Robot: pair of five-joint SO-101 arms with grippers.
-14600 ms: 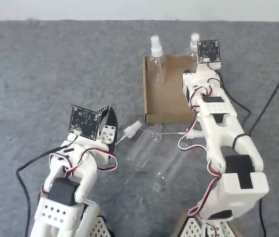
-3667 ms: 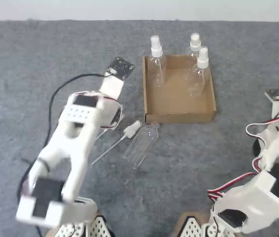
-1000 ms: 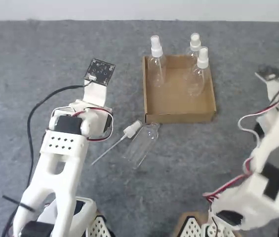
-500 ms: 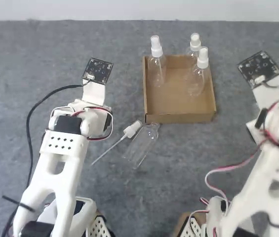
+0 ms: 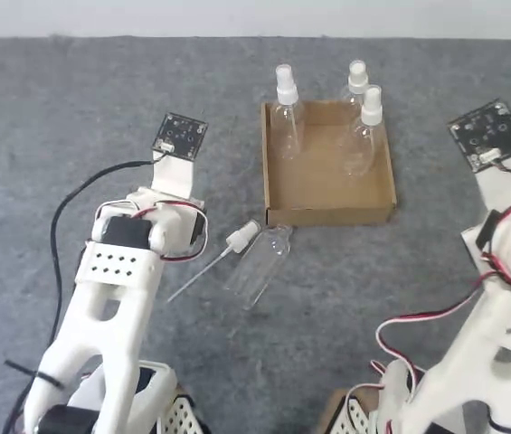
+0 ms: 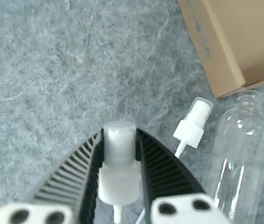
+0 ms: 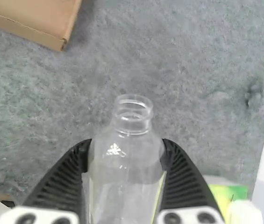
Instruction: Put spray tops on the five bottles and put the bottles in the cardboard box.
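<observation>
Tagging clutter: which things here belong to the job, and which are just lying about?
Job: cardboard box; three capped bottles inside; uncapped bottle and loose spray top on mat; spray top in left pincer; open bottle in right pincer.
Lying about: black cable.

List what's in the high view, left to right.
left arm → lying bottle → cardboard box → right arm

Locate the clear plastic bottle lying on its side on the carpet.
In the high view, the clear plastic bottle lies on the grey carpet just outside the brown cardboard box's near left corner, with a loose white spray top beside its neck.
</observation>
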